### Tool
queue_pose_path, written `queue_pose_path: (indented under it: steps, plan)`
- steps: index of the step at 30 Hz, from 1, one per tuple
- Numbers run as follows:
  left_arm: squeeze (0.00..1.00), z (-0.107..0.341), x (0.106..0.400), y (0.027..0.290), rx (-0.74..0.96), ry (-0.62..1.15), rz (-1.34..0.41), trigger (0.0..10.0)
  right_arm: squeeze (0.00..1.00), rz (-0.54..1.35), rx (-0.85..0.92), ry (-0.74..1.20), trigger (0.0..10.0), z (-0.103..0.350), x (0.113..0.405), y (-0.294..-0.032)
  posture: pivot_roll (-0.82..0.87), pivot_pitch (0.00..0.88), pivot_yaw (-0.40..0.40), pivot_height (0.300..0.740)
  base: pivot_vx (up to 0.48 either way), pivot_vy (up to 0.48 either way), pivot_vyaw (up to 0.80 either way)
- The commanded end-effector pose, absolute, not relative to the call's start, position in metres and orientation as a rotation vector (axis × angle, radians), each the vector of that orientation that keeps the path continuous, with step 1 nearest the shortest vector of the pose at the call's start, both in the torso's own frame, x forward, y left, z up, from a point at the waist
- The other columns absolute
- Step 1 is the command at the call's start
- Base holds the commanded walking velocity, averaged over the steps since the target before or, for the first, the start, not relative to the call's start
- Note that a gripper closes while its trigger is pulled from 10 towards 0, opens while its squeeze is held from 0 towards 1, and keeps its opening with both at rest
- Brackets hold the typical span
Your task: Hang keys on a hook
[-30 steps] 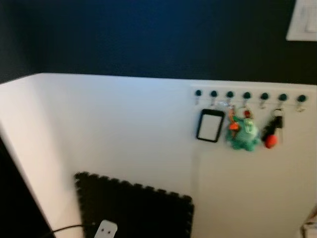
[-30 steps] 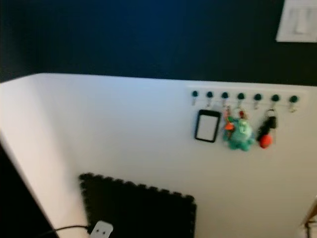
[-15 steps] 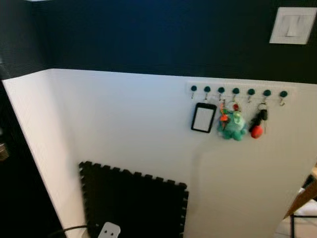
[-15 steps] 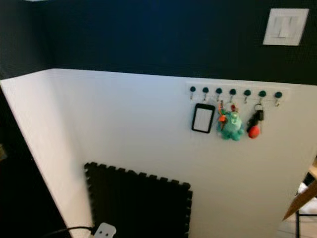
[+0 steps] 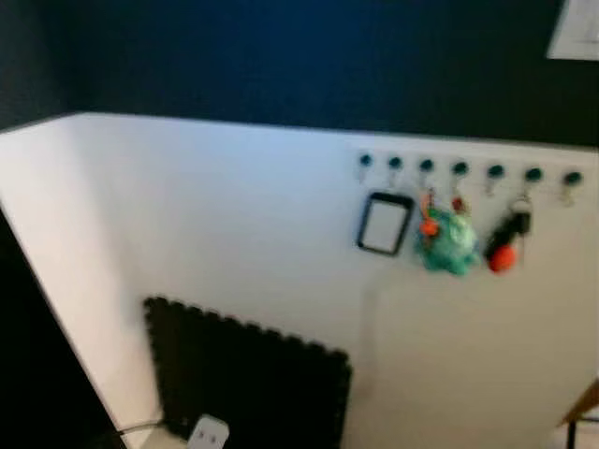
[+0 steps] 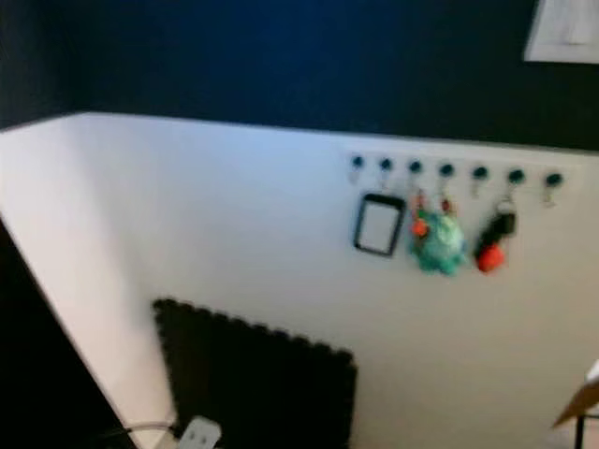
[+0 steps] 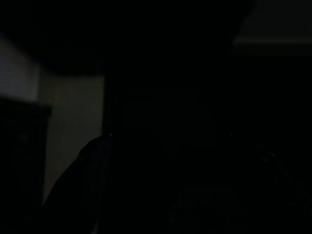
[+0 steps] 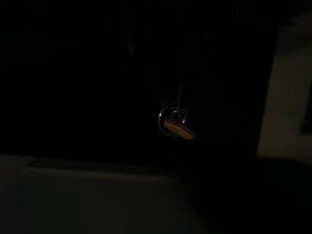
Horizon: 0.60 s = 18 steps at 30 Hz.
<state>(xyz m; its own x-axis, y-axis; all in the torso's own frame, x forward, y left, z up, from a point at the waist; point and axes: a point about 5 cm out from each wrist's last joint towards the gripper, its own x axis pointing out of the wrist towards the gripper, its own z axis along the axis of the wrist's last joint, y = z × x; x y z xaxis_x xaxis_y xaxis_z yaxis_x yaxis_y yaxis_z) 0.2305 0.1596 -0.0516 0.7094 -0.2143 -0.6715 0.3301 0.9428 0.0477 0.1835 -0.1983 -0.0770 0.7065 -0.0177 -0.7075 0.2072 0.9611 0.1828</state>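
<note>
A rail of several teal-knobbed hooks (image 5: 468,171) runs along the top right of a white wall panel (image 5: 215,224). From the hooks hang a black-framed card (image 5: 384,224), a green plush keychain (image 5: 449,240) and a black fob with a red ball (image 5: 505,241). The leftmost hook (image 5: 365,162) and the rightmost hook (image 5: 573,179) are bare. In the very dark right wrist view a key ring with a brass-coloured key (image 8: 174,124) dangles in mid-air, held from above by my right gripper. The left wrist view is too dark to make out that arm's fingers.
A black foam mat (image 5: 243,374) leans against the panel's lower part, with a white plug (image 5: 208,433) and a cable at its foot. A white light switch (image 5: 576,33) sits on the dark blue wall above. A wooden edge (image 5: 585,404) shows at the lower right.
The whole picture has shifted and blurred, so the camera has moved; the hook rail looks a little larger than half a second ago. Nothing on the hooks has changed.
</note>
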Motion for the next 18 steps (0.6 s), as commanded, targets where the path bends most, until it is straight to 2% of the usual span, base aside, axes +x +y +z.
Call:
queue_pose_path:
  steps: [1, 18]
  plan:
    - [0.0, -0.0532, 0.2275, 0.1653, 0.186, 0.727, -0.286, 10.0, 0.0, -0.132, 0.276, 0.79, 10.0, -0.0796, 0.1793, -0.1949, 0.04, 0.013, 0.035, 0.74, 0.0, 0.0, 0.0]
    - [0.0, -0.05, 0.2308, 0.1651, 0.18, 0.69, -0.263, 10.0, 0.0, -0.126, 0.279, 0.787, 10.0, -0.0784, 0.183, -0.1931, 0.05, 0.026, 0.026, 0.74, 0.0, 0.0, 0.0]
